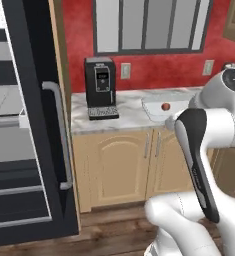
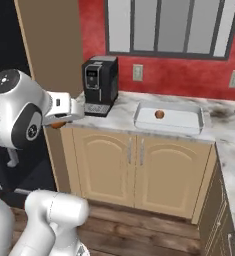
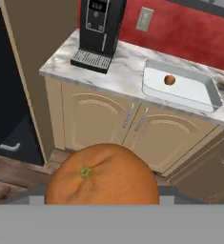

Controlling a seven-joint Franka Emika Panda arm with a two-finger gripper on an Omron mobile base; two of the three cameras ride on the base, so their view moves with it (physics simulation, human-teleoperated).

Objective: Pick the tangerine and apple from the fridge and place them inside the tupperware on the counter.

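The tangerine (image 3: 102, 174) sits large and close at the bottom of the hand view, and a sliver of the tangerine (image 2: 56, 124) shows under the white hand. My gripper (image 2: 63, 116) is shut on it, in the air left of the counter (image 2: 124, 112) and in front of the beige side panel. The white tupperware (image 3: 199, 97) lies on the counter, right of the coffee machine. The apple (image 3: 169, 79) rests inside it, also seen as the apple (image 2: 159, 114) and the apple (image 1: 165, 106). The fridge (image 1: 19, 125) stands open at the left, with light grey shelves.
A black coffee machine (image 2: 100, 80) stands on the counter's left end. The fridge door (image 1: 44, 150) with its grey bar handle juts out toward me. Beige cabinet doors (image 2: 134, 170) are below the counter, a wooden floor lower down. A second counter run (image 2: 234, 150) goes along the right.
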